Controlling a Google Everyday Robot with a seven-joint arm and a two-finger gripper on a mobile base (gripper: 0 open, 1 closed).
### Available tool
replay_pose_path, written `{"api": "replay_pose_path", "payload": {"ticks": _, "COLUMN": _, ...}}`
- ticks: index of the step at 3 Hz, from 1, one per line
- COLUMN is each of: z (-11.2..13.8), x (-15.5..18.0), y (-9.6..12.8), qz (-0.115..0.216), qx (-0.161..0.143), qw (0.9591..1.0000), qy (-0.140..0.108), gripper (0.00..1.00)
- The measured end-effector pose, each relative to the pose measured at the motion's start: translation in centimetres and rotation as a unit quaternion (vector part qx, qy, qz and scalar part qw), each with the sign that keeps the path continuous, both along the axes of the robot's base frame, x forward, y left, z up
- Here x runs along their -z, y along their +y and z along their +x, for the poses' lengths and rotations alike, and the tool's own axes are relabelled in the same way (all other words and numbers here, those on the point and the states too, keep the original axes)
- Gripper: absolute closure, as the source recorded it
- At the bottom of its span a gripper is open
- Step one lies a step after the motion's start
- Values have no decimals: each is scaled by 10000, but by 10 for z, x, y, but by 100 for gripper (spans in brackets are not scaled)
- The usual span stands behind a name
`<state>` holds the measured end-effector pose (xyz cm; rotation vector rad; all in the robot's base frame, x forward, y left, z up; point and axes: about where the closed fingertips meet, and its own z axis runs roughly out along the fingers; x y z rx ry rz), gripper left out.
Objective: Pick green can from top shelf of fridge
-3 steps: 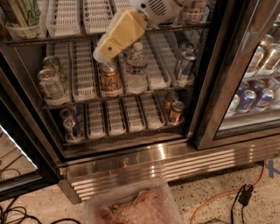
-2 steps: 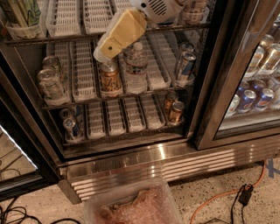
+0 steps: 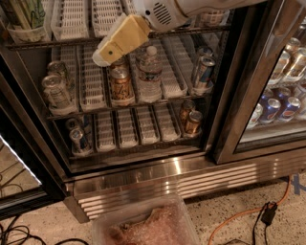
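Observation:
The green can (image 3: 25, 13) stands at the far left of the top shelf (image 3: 57, 42), in a white tray, and is cut off by the top edge of the view. My gripper (image 3: 106, 53) is cream-coloured on a white arm. It hangs in front of the fridge (image 3: 143, 158), just below the top shelf's front edge and well to the right of the green can. It holds nothing that I can see.
The middle shelf holds silvery cans (image 3: 55, 88), an orange-brown can (image 3: 120, 83), a water bottle (image 3: 149, 74) and another can (image 3: 204, 72). More cans (image 3: 191, 119) stand lower down. A closed glass door (image 3: 275, 95) is at the right. A plastic bin (image 3: 148, 225) and an orange cable (image 3: 239, 215) lie on the floor.
My gripper has shifted slightly to the left. Nothing else has moved.

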<state>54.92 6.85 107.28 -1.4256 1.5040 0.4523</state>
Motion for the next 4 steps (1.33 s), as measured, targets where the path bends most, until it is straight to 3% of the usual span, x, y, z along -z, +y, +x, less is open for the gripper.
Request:
{"api": "replay_pose_path", "payload": {"ticks": 2, "z": 25, "x": 8, "y": 41, "qz": 979, "qx": -6, "qw": 9952, "qy": 1, "gripper": 0}}
{"api": "replay_pose_path", "payload": {"ticks": 3, "z": 28, "x": -8, "y": 64, "qz": 1190, "qx": -275, "qw": 9923, "qy": -184, "gripper": 0}}
{"api": "replay_pose_path", "payload": {"ticks": 4, "z": 28, "x": -8, "y": 64, "qz": 1190, "qx": -276, "qw": 9923, "qy": -184, "gripper": 0}}
